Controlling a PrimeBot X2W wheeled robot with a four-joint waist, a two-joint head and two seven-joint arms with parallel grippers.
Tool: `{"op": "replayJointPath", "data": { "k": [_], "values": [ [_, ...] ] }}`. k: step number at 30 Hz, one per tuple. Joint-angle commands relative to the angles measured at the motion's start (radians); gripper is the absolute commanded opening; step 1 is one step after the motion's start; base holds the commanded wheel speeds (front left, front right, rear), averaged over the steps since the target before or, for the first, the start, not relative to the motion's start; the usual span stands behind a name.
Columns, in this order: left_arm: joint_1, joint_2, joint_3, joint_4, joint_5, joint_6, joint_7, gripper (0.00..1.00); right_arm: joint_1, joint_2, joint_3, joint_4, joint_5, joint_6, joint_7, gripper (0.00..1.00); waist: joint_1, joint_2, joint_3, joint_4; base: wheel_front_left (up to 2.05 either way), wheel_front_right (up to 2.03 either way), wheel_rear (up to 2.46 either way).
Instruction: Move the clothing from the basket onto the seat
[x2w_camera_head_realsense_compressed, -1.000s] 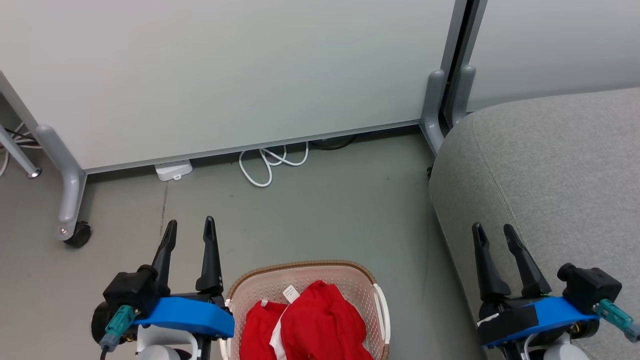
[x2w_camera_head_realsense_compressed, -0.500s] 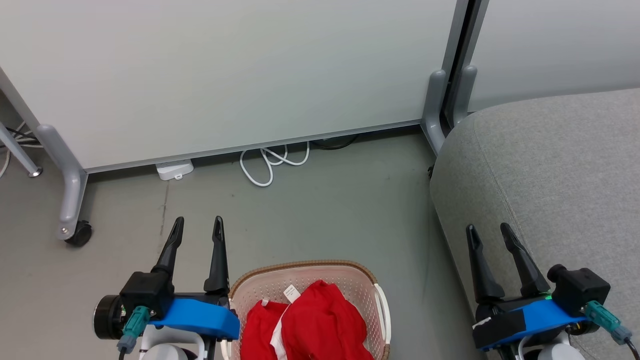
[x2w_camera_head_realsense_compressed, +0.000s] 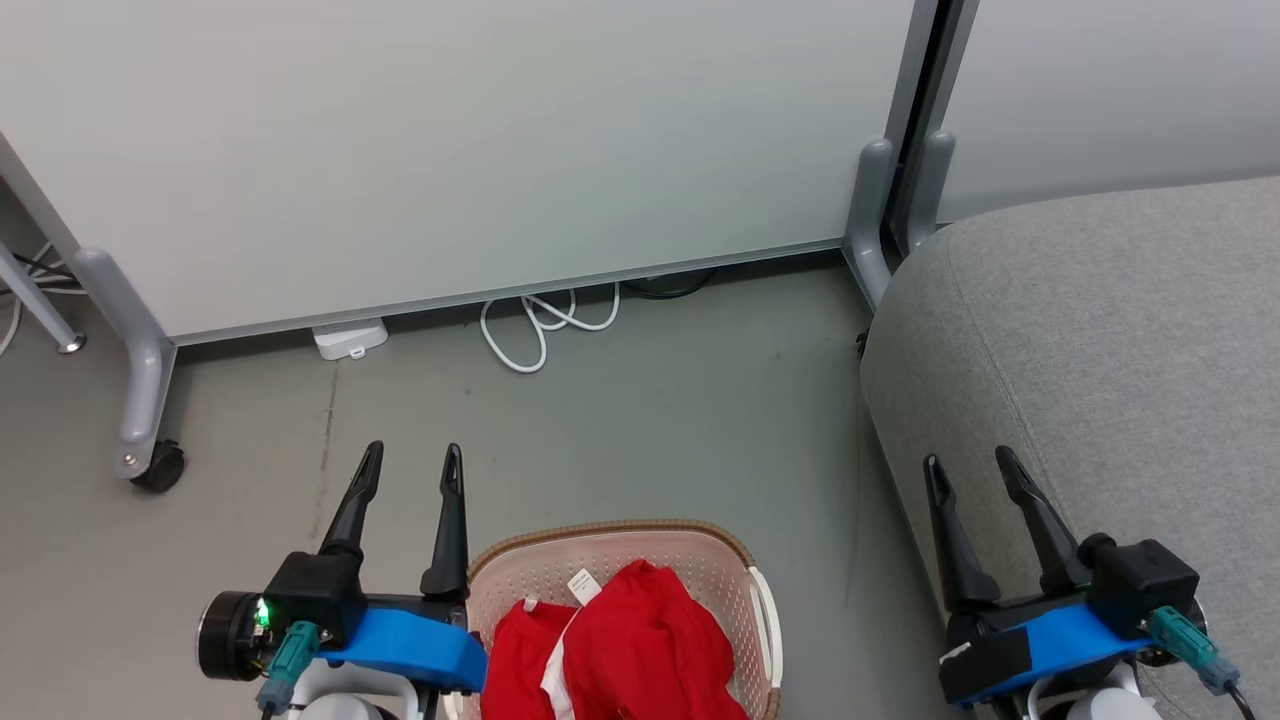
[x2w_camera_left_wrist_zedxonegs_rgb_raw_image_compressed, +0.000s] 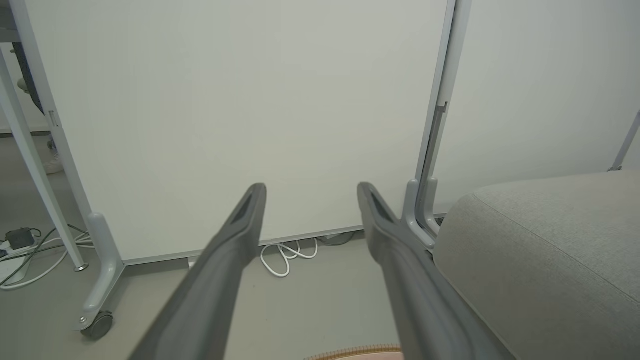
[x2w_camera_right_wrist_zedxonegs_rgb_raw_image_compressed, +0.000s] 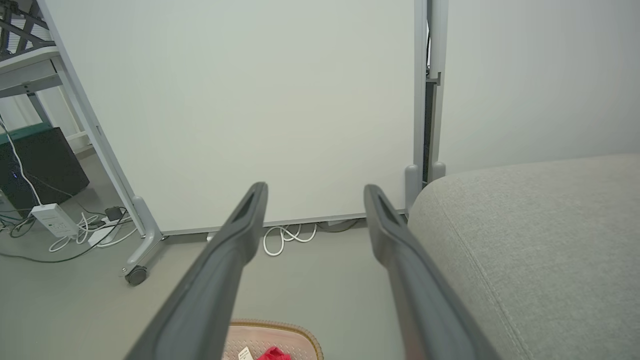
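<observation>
The red clothing (x2w_camera_head_realsense_compressed: 615, 650) with white trim lies heaped in the cream basket (x2w_camera_head_realsense_compressed: 762, 608) at the bottom middle of the head view; a scrap of the clothing (x2w_camera_right_wrist_zedxonegs_rgb_raw_image_compressed: 272, 354) and the basket's brown rim (x2w_camera_right_wrist_zedxonegs_rgb_raw_image_compressed: 295, 330) show low in the right wrist view. The grey seat (x2w_camera_head_realsense_compressed: 1110, 340) fills the right side, and the seat (x2w_camera_left_wrist_zedxonegs_rgb_raw_image_compressed: 545, 250) also appears in the left wrist view. My left gripper (x2w_camera_head_realsense_compressed: 412, 462) hangs open just left of the basket, above the floor. My right gripper (x2w_camera_head_realsense_compressed: 967, 463) hangs open over the seat's left edge. Both hold nothing.
A white partition panel (x2w_camera_head_realsense_compressed: 450, 140) on grey wheeled legs (x2w_camera_head_realsense_compressed: 140, 400) stands behind the floor area. A coiled white cable (x2w_camera_head_realsense_compressed: 540, 325) and a white power adapter (x2w_camera_head_realsense_compressed: 347, 338) lie at its base. More cables and a black box (x2w_camera_right_wrist_zedxonegs_rgb_raw_image_compressed: 42, 165) sit far left.
My left gripper has shifted right and slightly back toward the basket's left rim. My right gripper has drifted a little left and back. Clothing and basket lie as before.
</observation>
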Motion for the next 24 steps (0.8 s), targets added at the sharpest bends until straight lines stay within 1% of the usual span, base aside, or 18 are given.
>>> {"op": "replayJointPath", "data": {
  "k": [1, 6, 12, 24],
  "values": [
    [-0.011, 0.003, -0.003, 0.004, 0.017, -0.006, -0.011, 1.00, -0.006, -0.005, 0.001, 0.002, -0.021, 0.000, -0.011, 1.00, 0.0000, 0.0000, 0.001, 0.000, 0.00, 0.00, 0.00],
    [-0.016, 0.003, -0.007, 0.022, 0.029, -0.008, -0.018, 1.00, -0.010, -0.005, -0.001, 0.010, -0.048, 0.000, -0.018, 1.00, 0.0000, 0.0000, 0.003, 0.002, 0.00, 0.00, 0.00],
    [-0.019, 0.003, -0.002, 0.037, 0.003, -0.015, -0.017, 1.00, -0.013, -0.005, -0.006, 0.019, -0.037, 0.000, -0.018, 1.00, 0.0000, 0.0000, 0.002, 0.002, 0.00, 0.00, 0.00],
    [-0.020, 0.003, 0.001, 0.050, -0.007, -0.015, -0.017, 1.00, -0.013, -0.005, -0.008, 0.029, -0.028, 0.000, -0.018, 1.00, 0.0000, 0.0000, 0.001, 0.000, 0.00, 0.00, 0.00]
  ]
}}
